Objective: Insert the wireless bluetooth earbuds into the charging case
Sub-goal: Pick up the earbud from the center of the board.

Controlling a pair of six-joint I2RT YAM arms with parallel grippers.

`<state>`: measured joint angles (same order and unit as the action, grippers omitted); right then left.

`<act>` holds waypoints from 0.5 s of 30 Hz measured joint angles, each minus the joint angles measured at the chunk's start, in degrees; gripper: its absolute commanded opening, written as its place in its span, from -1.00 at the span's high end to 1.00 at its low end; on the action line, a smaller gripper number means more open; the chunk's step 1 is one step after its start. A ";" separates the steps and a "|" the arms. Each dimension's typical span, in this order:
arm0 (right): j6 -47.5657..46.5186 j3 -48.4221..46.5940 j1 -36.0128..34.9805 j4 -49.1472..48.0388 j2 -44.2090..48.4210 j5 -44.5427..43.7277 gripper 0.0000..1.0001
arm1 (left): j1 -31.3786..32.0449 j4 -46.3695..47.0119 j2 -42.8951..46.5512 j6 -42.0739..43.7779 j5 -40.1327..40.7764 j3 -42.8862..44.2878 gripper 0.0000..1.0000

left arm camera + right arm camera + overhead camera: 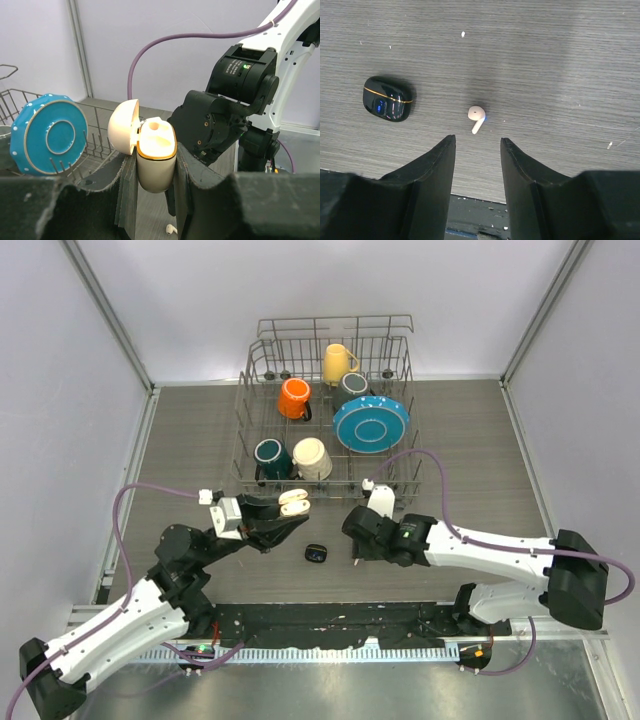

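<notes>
While clamped, the charging case (156, 160) (white) stands open.

Even, diffuse overhead light fills the top view: the table (470, 440) is bright, and shadows under the arms are faint and soft. The metal strip (330, 670) at the near edge glares. In the left wrist view the cream case (156, 155) is sharp and warmly lit, while the left gripper (155, 167) frames it with dark, blurred fingers (210, 200). In the right wrist view the grain is crisp, the white earbud (476, 116) lies in a soft dark shadow, and the black case (387, 98) shows small glints.
</notes>
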<state>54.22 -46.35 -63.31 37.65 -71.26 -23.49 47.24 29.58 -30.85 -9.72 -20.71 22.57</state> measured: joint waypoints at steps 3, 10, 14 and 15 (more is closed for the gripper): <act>-0.02 0.07 -0.48 -1.11 -0.92 -0.44 0.01 | 0.00 -0.50 0.57 0.00 0.24 -0.11 1.00; 0.26 0.52 -1.42 -3.34 -2.34 -2.14 0.00 | 0.00 -0.94 0.85 0.04 0.66 -0.44 1.00; 1.09 1.70 -1.99 -4.39 -2.38 -3.74 0.01 | 0.00 -0.96 0.81 0.07 0.79 -0.44 1.00; 1.42 2.14 -2.27 -4.76 -2.38 -4.22 0.01 | 0.00 -0.96 0.76 0.07 0.79 -0.44 1.00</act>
<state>55.64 -44.21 -65.58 32.88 -73.65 -27.70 47.24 28.62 -30.09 -9.65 -19.92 22.13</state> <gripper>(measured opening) 0.497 0.322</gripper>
